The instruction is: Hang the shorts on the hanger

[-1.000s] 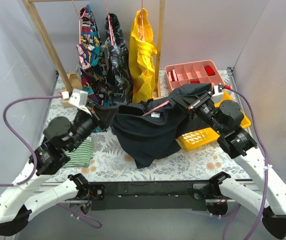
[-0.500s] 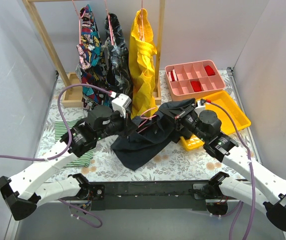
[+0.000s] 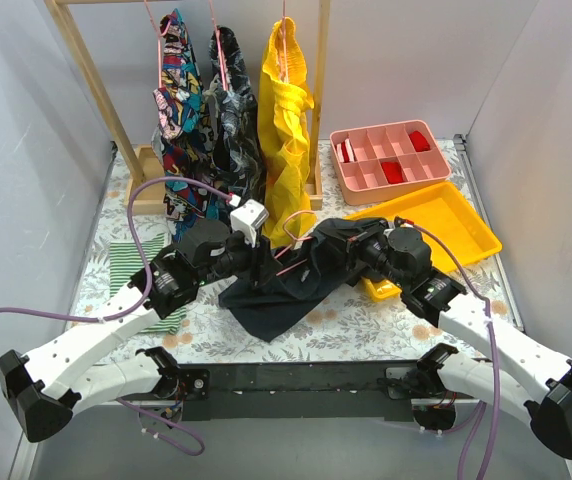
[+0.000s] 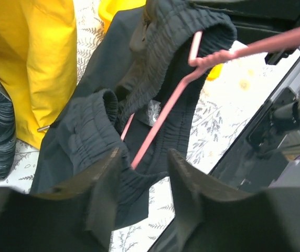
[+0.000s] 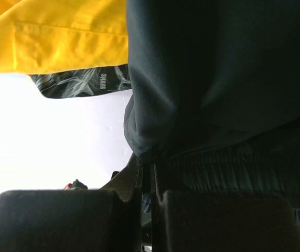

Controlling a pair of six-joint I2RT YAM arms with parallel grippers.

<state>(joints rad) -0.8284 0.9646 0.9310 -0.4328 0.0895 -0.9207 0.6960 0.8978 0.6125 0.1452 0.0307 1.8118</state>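
Observation:
The dark navy shorts [image 3: 286, 285] hang bunched between my two grippers at the table's centre. The pink hanger [image 3: 294, 250] is threaded into them, its hook sticking up at their top. My left gripper [image 3: 266, 262] is at the shorts' left side. In the left wrist view it [image 4: 143, 155] is open, with the ribbed waistband [image 4: 87, 131] lying against its left finger and the pink hanger wire [image 4: 163, 113] running through the waist opening. My right gripper [image 3: 351, 252] is at the shorts' right side. In the right wrist view it [image 5: 147, 163] is shut on the shorts' cloth [image 5: 218, 79].
A wooden rack [image 3: 91, 75] at the back holds a multicoloured garment [image 3: 176, 90], a patterned dark garment [image 3: 228, 110] and a yellow garment [image 3: 286, 110]. A pink compartment tray [image 3: 391, 155] and a yellow tray [image 3: 436, 225] are at right. A green striped cloth [image 3: 126, 265] lies at left.
My left arm swung right to the shorts. My right arm moved left with the shorts and hanger, so the cloth is now bunched tighter at the centre.

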